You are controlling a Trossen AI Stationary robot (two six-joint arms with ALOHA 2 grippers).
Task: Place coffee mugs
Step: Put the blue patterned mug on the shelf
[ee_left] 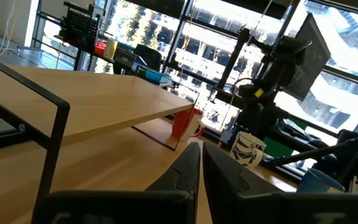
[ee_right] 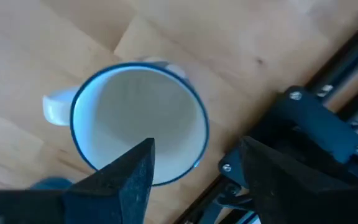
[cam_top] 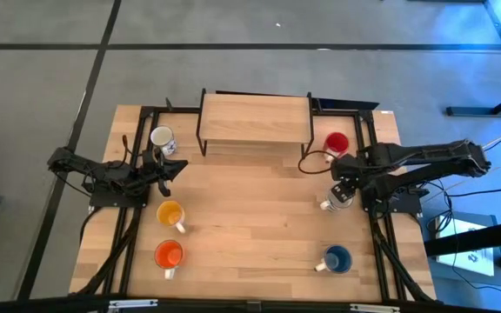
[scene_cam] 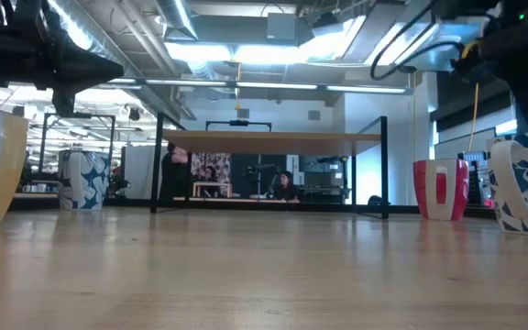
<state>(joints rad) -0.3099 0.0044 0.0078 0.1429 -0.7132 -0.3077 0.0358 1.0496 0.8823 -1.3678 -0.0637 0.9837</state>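
Note:
Six mugs stand upright on their bases on the table. A white printed mug (cam_top: 162, 137) is far left, with the yellow-orange mug (cam_top: 170, 213) and the orange mug (cam_top: 169, 255) nearer. The red mug (cam_top: 337, 143), a second white printed mug (cam_top: 336, 202) and the blue mug (cam_top: 337, 259) are on the right. My right gripper (ee_right: 197, 146) is open and points down over the blue-rimmed white mug (ee_right: 138, 121). One finger (ee_right: 135, 171) is over its hollow, the other (ee_right: 272, 171) is outside its wall. My left gripper (cam_top: 177, 167) is shut and hovers beside the far-left white mug.
A wooden shelf on a black frame (cam_top: 255, 120) stands at the middle of the table's far edge. In the low view its legs (scene_cam: 157, 165) rise between the mugs. Black frame rails (ee_right: 316, 124) run close beside the right-hand white mug. Bare wood (cam_top: 250, 217) lies in the table's middle.

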